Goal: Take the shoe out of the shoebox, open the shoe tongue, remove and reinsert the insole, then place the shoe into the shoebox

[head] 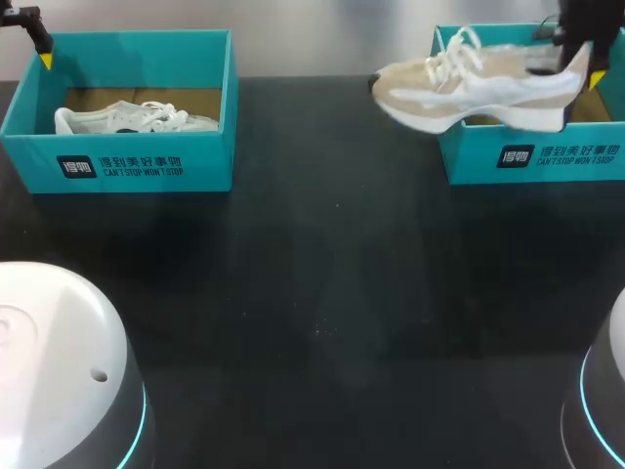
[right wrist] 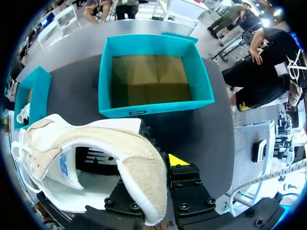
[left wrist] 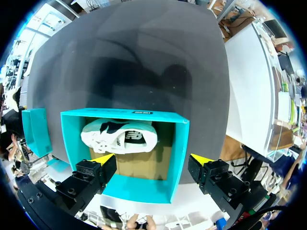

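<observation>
From above, the dark desk carries two teal shoeboxes along its far edge. The left shoebox holds a white shoe lying on its side on the cardboard floor. The left gripper hangs over that box's far left corner. At the other end, the right gripper holds a beige shoe by the heel. The shoe is in the air, its toe pointing left past the near left corner of the right shoebox.

In the left wrist view, the left gripper has its fingers wide apart with nothing between them. It is above the near wall of the left shoebox. The white shoe lies against the box's far wall.

In the right wrist view, the right gripper is clamped on the heel of the beige shoe; one yellow tip shows outside the heel and the other finger is hidden by it. The right shoebox sits ahead, showing only its cardboard floor. The left shoebox stands well off to one side.
</observation>
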Controlling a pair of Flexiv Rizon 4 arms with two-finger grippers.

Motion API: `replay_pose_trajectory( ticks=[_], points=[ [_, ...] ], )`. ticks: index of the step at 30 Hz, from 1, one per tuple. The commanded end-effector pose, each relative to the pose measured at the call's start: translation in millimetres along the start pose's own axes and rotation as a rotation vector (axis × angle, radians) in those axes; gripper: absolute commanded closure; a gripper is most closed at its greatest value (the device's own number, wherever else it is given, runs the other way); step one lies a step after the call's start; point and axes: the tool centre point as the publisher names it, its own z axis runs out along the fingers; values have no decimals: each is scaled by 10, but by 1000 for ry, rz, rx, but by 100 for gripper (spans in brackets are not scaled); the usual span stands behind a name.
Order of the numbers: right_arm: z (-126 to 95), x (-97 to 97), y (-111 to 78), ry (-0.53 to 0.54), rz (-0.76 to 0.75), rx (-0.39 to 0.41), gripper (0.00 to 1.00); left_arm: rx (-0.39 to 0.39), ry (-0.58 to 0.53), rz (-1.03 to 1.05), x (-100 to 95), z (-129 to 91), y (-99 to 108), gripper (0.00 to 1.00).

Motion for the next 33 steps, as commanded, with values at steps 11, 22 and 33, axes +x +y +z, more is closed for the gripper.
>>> replay_pose_trajectory(
  ticks=[11,22,33],
  points=[
    [171,673,-925,-45,-6,-63,100,-2,1,0,0,-5,-15,0],
    [207,838,-1107,-42,27,-40,100,-2,1,0,0,-5,-15,0],
    [229,921,-1177,-71,17,-40,100,-2,1,0,0,-5,-15,0]
  ],
)
